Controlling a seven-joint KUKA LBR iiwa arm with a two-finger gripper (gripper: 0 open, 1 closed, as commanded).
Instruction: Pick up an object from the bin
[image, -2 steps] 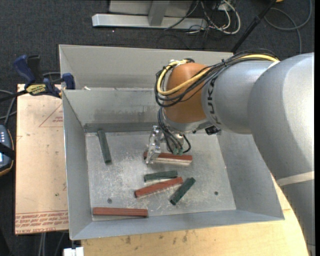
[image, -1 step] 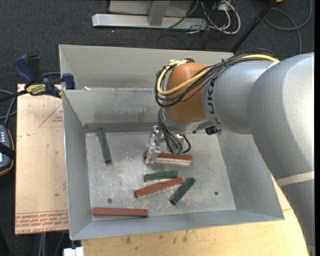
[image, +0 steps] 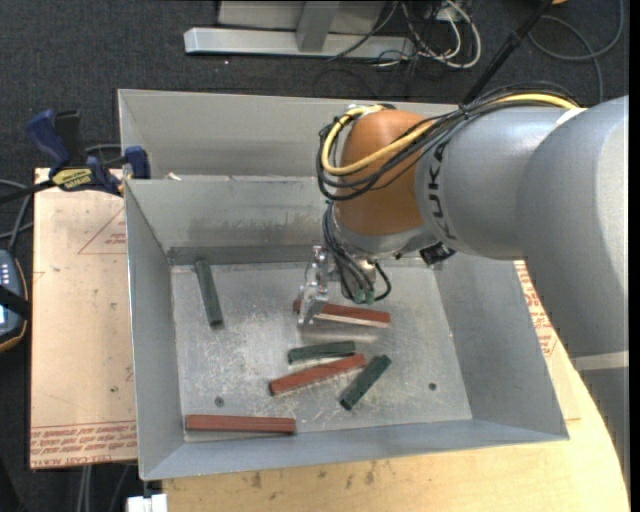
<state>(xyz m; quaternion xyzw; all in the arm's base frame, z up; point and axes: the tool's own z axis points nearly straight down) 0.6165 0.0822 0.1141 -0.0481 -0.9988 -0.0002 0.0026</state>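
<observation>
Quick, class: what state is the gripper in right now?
Gripper: cannot be told whether open or closed; it is at the left end of a red-brown bar.

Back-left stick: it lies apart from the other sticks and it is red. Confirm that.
Not red. The camera view shows that the back-left stick is dark green. It does lie apart from the other sticks.

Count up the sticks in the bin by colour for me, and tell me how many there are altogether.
Red-brown sticks: 3
Dark green sticks: 3
Total: 6
</observation>
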